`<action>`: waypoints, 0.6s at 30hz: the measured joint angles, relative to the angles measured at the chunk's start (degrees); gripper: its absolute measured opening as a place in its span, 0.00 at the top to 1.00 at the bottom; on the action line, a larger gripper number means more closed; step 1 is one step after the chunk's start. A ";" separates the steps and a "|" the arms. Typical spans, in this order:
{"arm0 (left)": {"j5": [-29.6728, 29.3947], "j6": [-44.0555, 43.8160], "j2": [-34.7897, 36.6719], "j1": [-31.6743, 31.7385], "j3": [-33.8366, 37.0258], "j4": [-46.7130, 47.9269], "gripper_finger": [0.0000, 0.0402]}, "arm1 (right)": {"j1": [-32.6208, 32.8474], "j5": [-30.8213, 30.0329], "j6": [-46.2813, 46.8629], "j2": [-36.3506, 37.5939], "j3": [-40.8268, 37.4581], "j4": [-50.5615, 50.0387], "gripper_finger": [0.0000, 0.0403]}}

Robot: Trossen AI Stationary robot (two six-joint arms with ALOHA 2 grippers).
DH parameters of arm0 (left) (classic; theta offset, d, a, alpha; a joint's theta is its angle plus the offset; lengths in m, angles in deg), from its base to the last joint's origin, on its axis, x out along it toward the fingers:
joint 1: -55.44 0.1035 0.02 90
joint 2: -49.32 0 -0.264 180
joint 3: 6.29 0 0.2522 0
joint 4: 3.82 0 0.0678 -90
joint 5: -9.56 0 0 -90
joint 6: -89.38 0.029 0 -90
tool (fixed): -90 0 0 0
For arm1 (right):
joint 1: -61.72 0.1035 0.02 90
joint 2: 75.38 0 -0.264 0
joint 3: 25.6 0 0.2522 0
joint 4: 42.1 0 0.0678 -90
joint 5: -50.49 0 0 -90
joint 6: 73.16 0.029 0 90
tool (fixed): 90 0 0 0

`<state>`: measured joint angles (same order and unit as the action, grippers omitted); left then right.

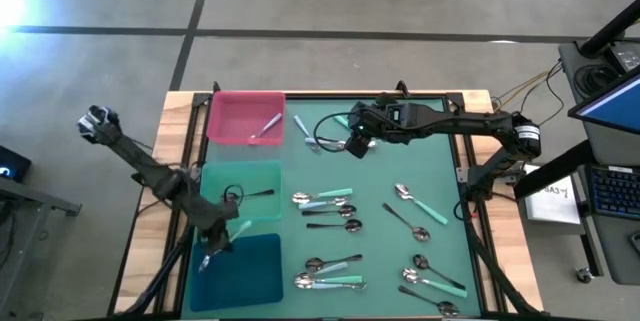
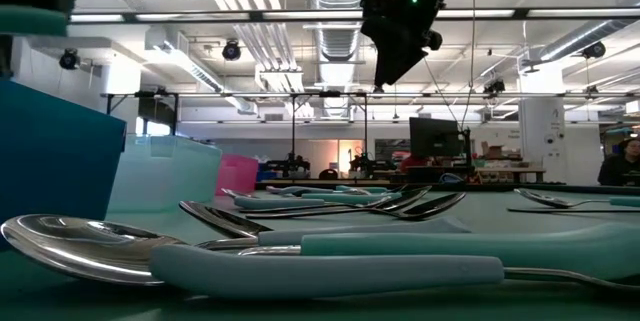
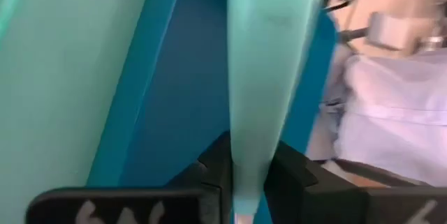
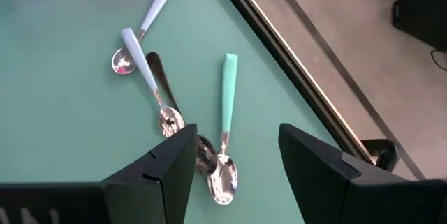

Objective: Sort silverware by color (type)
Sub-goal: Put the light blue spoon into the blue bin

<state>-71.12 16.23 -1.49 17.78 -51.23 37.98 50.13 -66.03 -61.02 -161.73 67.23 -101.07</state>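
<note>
My left gripper (image 1: 217,241) hangs over the near left of the table, above the blue tray (image 1: 250,271), shut on a mint-handled utensil (image 3: 269,77). Beyond the blue tray stand the green tray (image 1: 255,176), which holds a black-handled piece (image 1: 255,194), and the pink tray (image 1: 240,111), which holds one utensil (image 1: 268,126). My right gripper (image 4: 237,175) is open and high over the mat's far middle. Below it lie a mint-handled spoon (image 4: 225,126) and two pale-handled spoons (image 4: 147,67). My left gripper pinches the mint handle at its narrow end (image 3: 250,161) between its two fingers (image 3: 216,172). The handle's wide part runs forward, away from the fingers. The utensil is lifted clear, over the blue tray's floor (image 3: 188,98).
Loose silverware lies in clusters on the green mat: mid-left (image 1: 325,201), near-left (image 1: 330,273), mid-right (image 1: 415,206) and near-right (image 1: 430,281). Wooden table edges (image 1: 175,111) frame the mat. A desk with a monitor and keyboard stands to the right.
</note>
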 joint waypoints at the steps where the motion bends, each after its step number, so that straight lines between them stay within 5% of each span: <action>1: -0.24 -0.75 -1.24 -1.21 0.00 -0.23 0.87 | 0.00 0.00 0.00 0.00 0.00 -0.01 0.52; 11: 2.17 -1.56 -10.81 -4.16 0.00 -7.58 0.94 | -0.02 0.00 1.06 0.00 -0.02 -1.20 0.52; 18: 2.17 -3.01 -12.51 -4.15 0.00 -9.24 0.73 | -0.02 0.00 1.39 0.00 -0.02 -2.15 0.52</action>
<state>-68.95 13.22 -14.00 13.62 -51.23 28.74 50.10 -66.03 -59.63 -161.73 67.21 -103.22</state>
